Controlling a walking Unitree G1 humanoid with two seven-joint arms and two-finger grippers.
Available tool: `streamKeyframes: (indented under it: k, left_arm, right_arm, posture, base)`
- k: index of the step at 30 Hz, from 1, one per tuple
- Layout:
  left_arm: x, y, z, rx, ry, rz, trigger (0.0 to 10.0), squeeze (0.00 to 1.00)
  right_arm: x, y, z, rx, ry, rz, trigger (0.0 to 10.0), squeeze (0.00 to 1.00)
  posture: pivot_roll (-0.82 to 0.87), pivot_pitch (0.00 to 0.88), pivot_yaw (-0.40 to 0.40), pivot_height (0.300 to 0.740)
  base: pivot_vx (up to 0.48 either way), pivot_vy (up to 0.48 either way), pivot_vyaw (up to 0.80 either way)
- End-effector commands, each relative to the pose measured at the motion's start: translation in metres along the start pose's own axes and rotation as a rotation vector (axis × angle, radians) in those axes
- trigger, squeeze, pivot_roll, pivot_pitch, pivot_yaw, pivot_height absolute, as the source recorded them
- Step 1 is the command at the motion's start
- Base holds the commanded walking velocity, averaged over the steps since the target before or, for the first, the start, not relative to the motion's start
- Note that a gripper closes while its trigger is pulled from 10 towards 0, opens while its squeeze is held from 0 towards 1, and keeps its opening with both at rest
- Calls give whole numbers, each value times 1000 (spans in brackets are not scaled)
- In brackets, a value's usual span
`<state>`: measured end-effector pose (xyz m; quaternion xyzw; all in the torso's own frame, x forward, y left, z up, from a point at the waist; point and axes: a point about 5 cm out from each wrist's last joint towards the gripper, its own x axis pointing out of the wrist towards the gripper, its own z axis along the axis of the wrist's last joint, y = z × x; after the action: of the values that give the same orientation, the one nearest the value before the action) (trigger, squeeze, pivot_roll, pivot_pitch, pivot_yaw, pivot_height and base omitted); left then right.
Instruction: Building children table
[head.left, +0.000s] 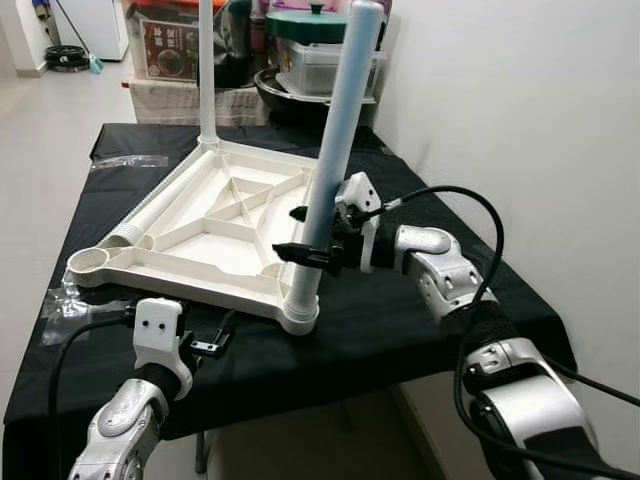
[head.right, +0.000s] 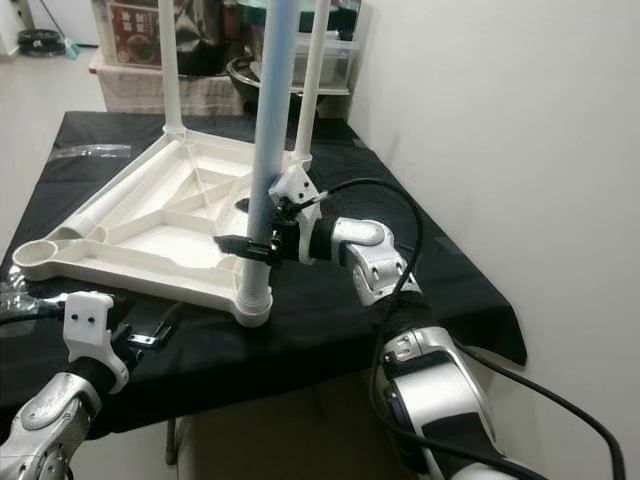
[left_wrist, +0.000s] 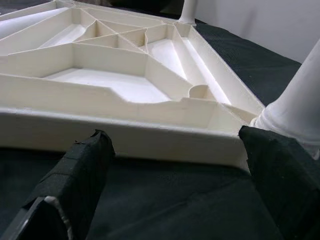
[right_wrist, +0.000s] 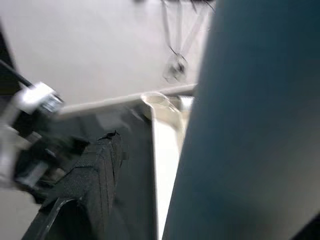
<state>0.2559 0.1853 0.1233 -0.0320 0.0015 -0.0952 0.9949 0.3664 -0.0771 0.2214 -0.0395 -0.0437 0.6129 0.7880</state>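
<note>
Nearest the camera, at the near left edge of the scene, the left end effector (head.left: 205, 345) hovers low over the black cloth, its two black fingers (left_wrist: 82, 175) spread apart and holding nothing. It points at the near rim of the tabletop (head.left: 215, 225), a cream plastic rectangle lying upside down on the table (head.left: 400, 330) with its ribbed underside facing up.

To the right, the right end effector (head.left: 305, 235) reaches in from the right side and is open around the blue leg (head.left: 335, 150), a pale blue tube. The gripper sits low around the tube, a little above where it enters the socket (head.left: 298, 315) at the near right corner of the tabletop.

The tube's long axis runs nearly upright, leaning slightly to the right and away from the camera as it rises. That lean matters: the leg probably needs to stand straight over the socket before it can be pressed fully home. The right arm is the one already at it; the left is near the same corner, just beside the rim, well placed to steady the tabletop.

At the far corner a white leg (head.left: 207, 70) already stands upright. A loose ribbed tube (head.left: 150, 215) lies along the left edge. One near left socket (head.left: 92, 262) is still open.
</note>
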Motion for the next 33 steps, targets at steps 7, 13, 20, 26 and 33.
streamKeyframes:
  k: [7, 13, 20, 26, 33]
  left_arm:
    - [2, -2, 1, 13, -3, -11, 10000, 0]
    - [-1, -2, -1, 11, 4, -10, 10000, 0]
    - [-3, -3, -4, 2, 18, -22, 10000, 0]
    - [2, -8, -6, -2, 26, -48, 10000, 0]
    - [6, -7, -3, 3, 16, -43, 10000, 0]
  right_arm:
    - [19, -6, -4, 11, -44, -195, 0, 0]
    - [12, -8, -25, 49, -23, -555, 0, 0]
    - [-74, 6, -41, -16, 123, -1331, 0, 0]
    - [-104, 2, -23, -33, 130, -1526, 10000, 0]
    - [-91, -15, 8, -37, 3, -1513, 10000, 1000]
  posture:
    - [102, 0, -145, 740]
    - [86, 0, -140, 740]
    - [39, 0, -112, 740]
    - [15, 0, -94, 740]
    - [35, 0, -109, 740]
  base:
    - [0, 0, 0]
    - [0, 0, 0]
    - [0, 0, 0]
    - [0, 0, 0]
    - [0, 0, 0]
